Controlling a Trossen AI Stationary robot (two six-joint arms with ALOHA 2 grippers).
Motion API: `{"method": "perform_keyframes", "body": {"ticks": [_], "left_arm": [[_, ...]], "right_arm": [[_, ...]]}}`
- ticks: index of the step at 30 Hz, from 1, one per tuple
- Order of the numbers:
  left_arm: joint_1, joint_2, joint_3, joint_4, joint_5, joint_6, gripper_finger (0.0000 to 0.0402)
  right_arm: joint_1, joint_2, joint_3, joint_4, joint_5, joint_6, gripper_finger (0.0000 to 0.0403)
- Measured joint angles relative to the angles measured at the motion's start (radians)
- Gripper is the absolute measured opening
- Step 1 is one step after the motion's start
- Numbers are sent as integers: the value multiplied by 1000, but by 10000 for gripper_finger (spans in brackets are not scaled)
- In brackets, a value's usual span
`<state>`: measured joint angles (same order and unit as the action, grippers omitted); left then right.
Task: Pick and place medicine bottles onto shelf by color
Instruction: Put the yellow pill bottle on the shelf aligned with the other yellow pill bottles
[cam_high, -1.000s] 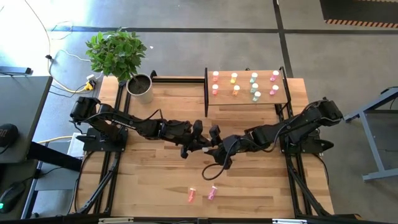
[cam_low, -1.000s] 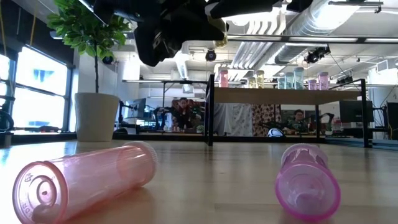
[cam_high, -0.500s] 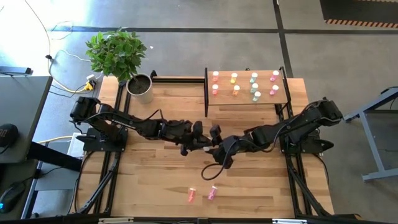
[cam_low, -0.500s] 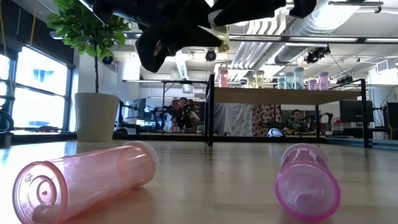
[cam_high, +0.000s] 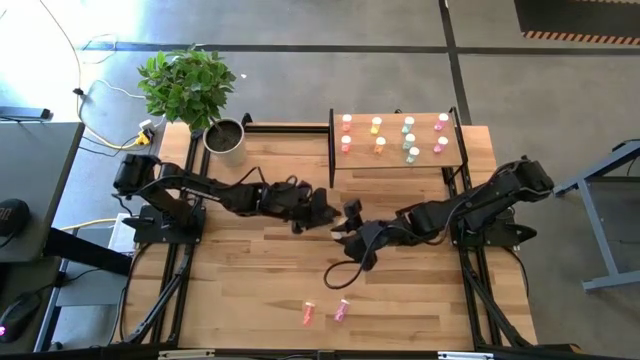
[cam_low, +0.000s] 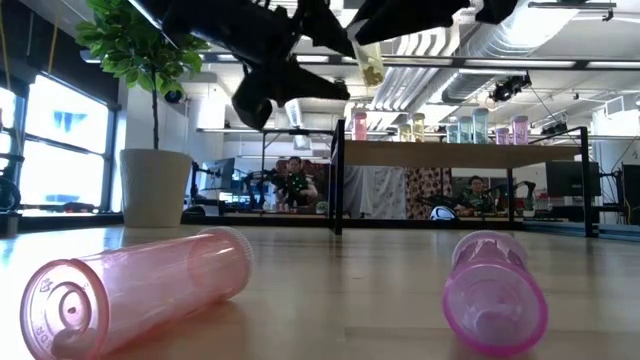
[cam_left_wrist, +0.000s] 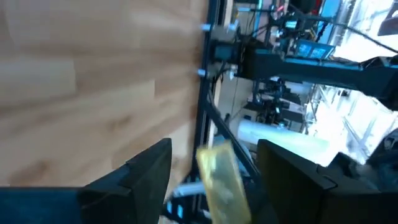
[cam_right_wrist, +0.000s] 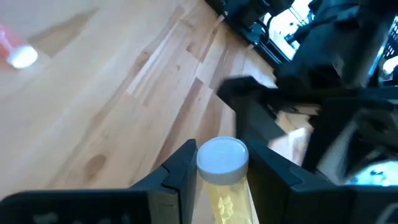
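Right wrist view: I see a yellow bottle (cam_right_wrist: 222, 171) clamped in my right gripper (cam_right_wrist: 219, 168), cap forward, above mid-table, so it can go to the shelf (cam_high: 437, 162) at the far right corner. My left gripper (cam_left_wrist: 214, 171) stands open beside it, hand-off apparently done.

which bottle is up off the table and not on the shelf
The yellow bottle with the white cap, held between the right gripper's jaws. Two pink bottles lie on the table; the rest stand on the shelf.
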<state>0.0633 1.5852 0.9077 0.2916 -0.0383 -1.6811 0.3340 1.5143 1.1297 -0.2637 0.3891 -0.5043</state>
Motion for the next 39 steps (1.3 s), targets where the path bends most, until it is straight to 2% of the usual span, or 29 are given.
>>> {"method": "perform_keyframes", "body": {"ticks": [9, 22, 29, 34, 39], "left_arm": [[110, 0, 0, 7, 26, 279, 223], [255, 0, 0, 132, 111, 688, 223], [289, 0, 0, 133, 167, 920, 223], [291, 0, 0, 133, 185, 1020, 223], [291, 0, 0, 133, 188, 1087, 223]], "right_arm": [[-3, -4, 0, -2, 66, 193, 106], [-9, -4, 0, 2, 299, 647, 106], [-9, -4, 0, 14, 442, 873, 106], [-9, -4, 0, 59, 559, 944, 106], [-9, -6, 0, 138, 656, 925, 106]]}}
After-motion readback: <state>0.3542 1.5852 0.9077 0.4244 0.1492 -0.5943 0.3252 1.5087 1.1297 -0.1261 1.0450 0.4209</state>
